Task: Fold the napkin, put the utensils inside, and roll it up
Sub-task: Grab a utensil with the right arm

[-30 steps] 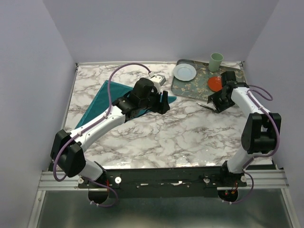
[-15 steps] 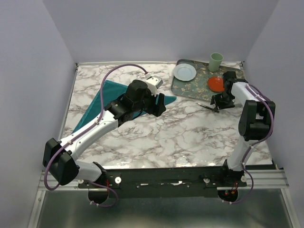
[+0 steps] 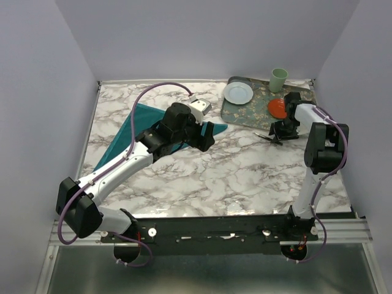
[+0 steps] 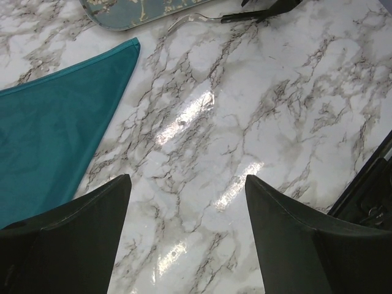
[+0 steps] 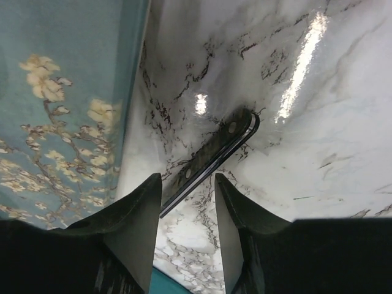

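The napkin (image 3: 124,138) lies as a folded triangle on the left half of the marble table (image 3: 245,174), its long point reaching right toward the tray (image 3: 245,114). The left arm stretches across it, and the left gripper (image 3: 208,135) hangs to the near left of that point over bare marble, fingers (image 4: 73,236) wide apart with nothing between them.

The patterned tray sits in the far right corner, carrying a white plate (image 3: 237,93), a green cup (image 3: 278,78) and a small red dish (image 3: 276,108). Just off its near edge a dark-handled utensil (image 5: 211,158) lies flat on the marble. The right gripper (image 5: 187,180) is low over it – a finger on either side of the handle, apart and not clamped. The tray rim runs close beside the handle on one side, so room there is tight.

Lilac walls close in the left, far and right sides. The widest open stretch is the near middle of the table – between the two arms.
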